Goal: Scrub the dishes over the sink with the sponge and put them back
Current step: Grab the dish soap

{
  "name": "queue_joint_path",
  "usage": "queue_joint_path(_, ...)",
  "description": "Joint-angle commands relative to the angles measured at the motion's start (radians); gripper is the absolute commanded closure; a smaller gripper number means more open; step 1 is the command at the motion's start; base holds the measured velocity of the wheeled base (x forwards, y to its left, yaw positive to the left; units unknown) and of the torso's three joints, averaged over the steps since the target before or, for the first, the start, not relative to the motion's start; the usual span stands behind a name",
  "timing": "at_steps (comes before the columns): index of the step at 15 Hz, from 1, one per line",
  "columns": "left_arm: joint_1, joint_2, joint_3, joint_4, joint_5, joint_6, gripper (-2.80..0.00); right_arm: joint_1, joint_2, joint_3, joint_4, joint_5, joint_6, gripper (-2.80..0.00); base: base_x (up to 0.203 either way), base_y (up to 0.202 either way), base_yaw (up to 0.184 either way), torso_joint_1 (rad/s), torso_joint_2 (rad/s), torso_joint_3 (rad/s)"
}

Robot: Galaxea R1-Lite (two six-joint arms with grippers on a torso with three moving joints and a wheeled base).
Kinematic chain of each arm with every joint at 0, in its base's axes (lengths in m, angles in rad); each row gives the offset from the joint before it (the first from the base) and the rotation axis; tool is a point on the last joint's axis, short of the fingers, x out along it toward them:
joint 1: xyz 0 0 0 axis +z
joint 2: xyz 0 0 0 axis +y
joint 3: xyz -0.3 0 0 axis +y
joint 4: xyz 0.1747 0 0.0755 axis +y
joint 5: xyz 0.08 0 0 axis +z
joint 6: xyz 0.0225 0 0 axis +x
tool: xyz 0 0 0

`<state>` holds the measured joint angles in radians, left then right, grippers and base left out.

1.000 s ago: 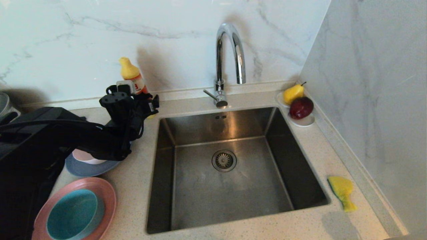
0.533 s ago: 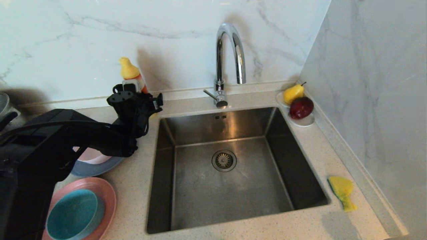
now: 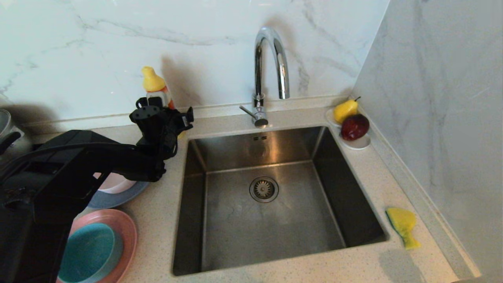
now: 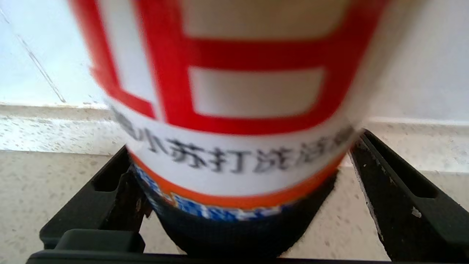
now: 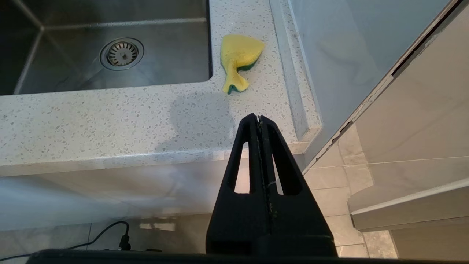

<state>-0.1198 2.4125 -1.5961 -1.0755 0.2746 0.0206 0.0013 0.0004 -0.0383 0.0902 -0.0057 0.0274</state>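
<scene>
While the spread left gripper (image 4: 238, 205) is set around the detergent bottle (image 4: 234, 110), ready for grasping, the sponge (image 3: 402, 227) lies far across the sink (image 3: 235, 232), near the pressed-together right gripper (image 5: 259, 118).

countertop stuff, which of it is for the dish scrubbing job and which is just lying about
For the job:
sponge
sink
grey-blue plate
pale pink bowl
pink plate
teal bowl
detergent bottle, between the open left gripper

Just lying about:
pear
red fruit
white dish
</scene>
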Motion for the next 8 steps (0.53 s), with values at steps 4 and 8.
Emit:
queue_joint_path(4,0.0,0.033,-0.048,-0.007,0.017,0.003,-2.8,0.0,0.0,0.0,0.0,0.0,0.0,0.0,0.0,0.0,0.0,0.0,0.0,0.0)
queue_joint_path(8,0.0,0.044,-0.063,-0.004,0.041,0.003,-0.68,0.0,0.0,0.0,0.0,0.0,0.0,0.0,0.0,0.0,0.0,0.0,0.0,0.0)
